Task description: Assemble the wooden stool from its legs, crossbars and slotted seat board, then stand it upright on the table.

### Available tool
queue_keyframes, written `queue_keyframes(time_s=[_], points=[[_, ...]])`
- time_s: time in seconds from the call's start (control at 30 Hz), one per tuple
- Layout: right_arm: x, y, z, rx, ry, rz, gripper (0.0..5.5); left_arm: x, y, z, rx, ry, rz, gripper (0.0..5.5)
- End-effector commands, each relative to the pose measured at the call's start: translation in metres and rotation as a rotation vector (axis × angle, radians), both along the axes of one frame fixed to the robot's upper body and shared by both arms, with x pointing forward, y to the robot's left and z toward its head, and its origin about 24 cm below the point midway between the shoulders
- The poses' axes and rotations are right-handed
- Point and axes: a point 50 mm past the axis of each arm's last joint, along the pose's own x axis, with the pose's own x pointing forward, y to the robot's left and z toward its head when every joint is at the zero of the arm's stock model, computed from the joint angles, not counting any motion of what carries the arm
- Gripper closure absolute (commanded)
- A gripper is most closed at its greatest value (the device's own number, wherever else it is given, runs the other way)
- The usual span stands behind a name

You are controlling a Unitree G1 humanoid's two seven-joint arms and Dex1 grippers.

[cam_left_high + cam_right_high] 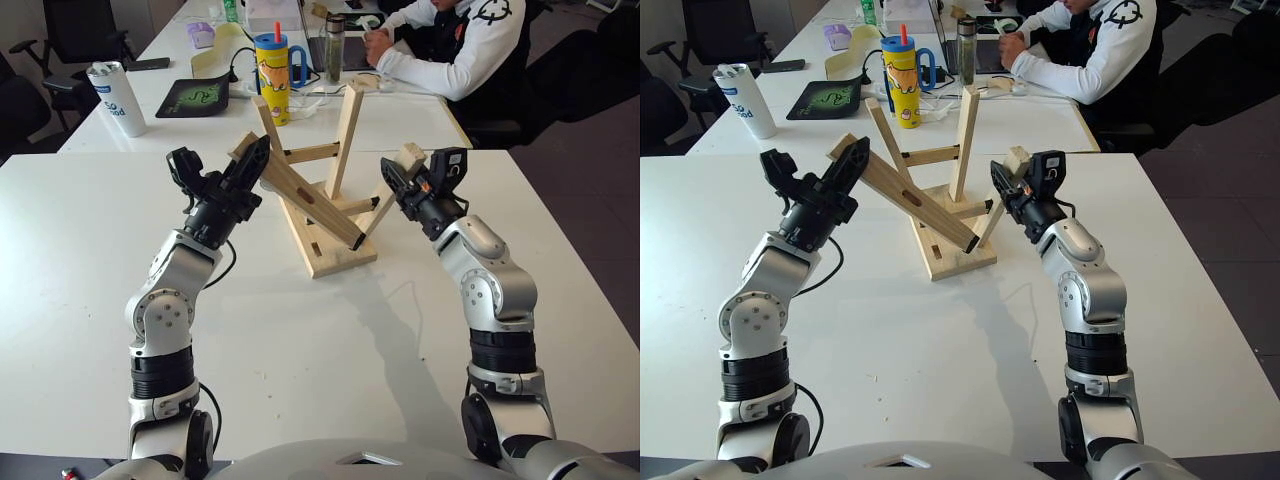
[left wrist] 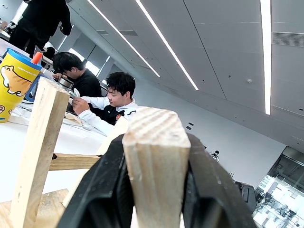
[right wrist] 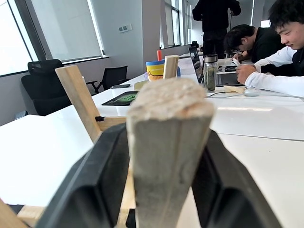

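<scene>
The slotted seat board point(image 1: 338, 258) lies flat mid-table with the stool upside down on it. Two rear legs point(image 1: 345, 125) rise from the board, joined by a crossbar point(image 1: 312, 153). My left gripper point(image 1: 250, 160) is shut on the top end of a third leg point(image 1: 305, 195), which slants down to the right toward the board. My right gripper point(image 1: 395, 178) is shut on the upper end of a fourth leg point(image 1: 1012, 165), which leans from the board's right side. In the wrist views each leg end point(image 2: 154, 156) point(image 3: 168, 123) sits clamped between black fingers point(image 2: 102, 190) point(image 3: 95, 185).
Behind the white table stands a second table with a yellow cup point(image 1: 272, 75), a white tumbler point(image 1: 118, 97), a dark bottle point(image 1: 334, 45) and a black mat point(image 1: 195, 95). A seated person point(image 1: 470, 45) works there. Bare tabletop point(image 1: 300, 350) spreads in front of the stool.
</scene>
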Motion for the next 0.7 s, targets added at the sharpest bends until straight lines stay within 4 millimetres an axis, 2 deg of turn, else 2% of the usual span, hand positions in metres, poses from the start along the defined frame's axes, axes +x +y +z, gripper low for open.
queue_keyframes(time_s=[0.03,0.1,0.3,0.57,0.7], points=[[-0.001,0.001,-0.001,0.012,0.009,-0.007,4.27,-0.001,0.001,0.003,0.004,-0.013,0.008,4.47],[0.000,0.001,-0.001,0.013,0.011,-0.008,4.45,0.000,0.001,0.003,0.004,-0.013,0.009,4.47],[0.003,-0.002,-0.002,0.019,0.011,-0.051,4.46,0.000,0.001,0.003,0.002,-0.013,0.014,4.47],[0.015,-0.031,0.004,0.040,-0.032,-0.319,4.46,0.000,0.002,0.004,0.001,-0.016,0.015,4.47],[0.015,-0.032,0.000,0.039,-0.010,-0.353,4.47,0.001,0.003,0.002,0.013,-0.006,0.037,4.47]])
